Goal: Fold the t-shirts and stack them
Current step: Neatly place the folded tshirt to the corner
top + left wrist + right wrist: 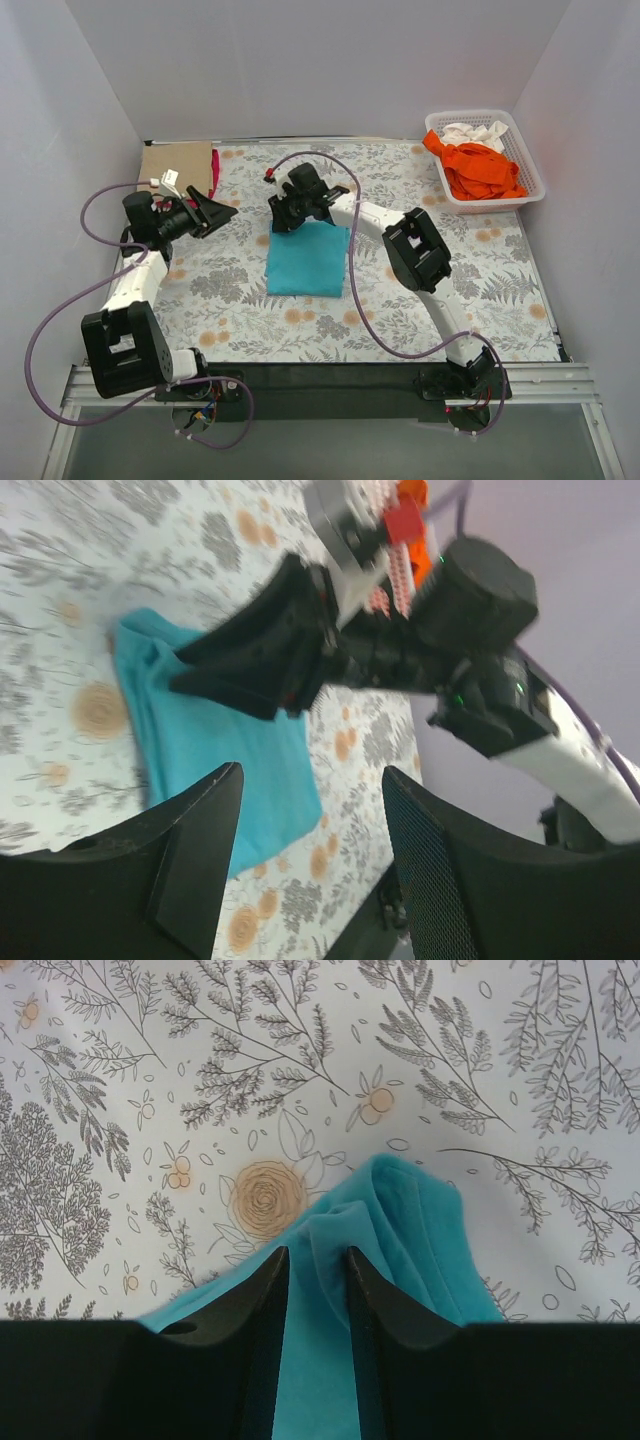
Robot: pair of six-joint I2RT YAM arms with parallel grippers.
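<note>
The floral cloth [230,285] is seen spread across the table. At its middle the teal shirt [310,265] is laid folded, and its far-left corner is bunched up between the fingers [250,1300] of the right gripper [285,222]. The basket [487,205] is set in the far-right corner, with an orange shirt [480,168] and a white shirt [472,132] heaped inside. A tan shirt [178,165] is folded in the far-left corner, with a magenta edge [215,165] glimpsed beside it. The left gripper [222,212] is spread wide near the left edge, nothing grasped.
</note>
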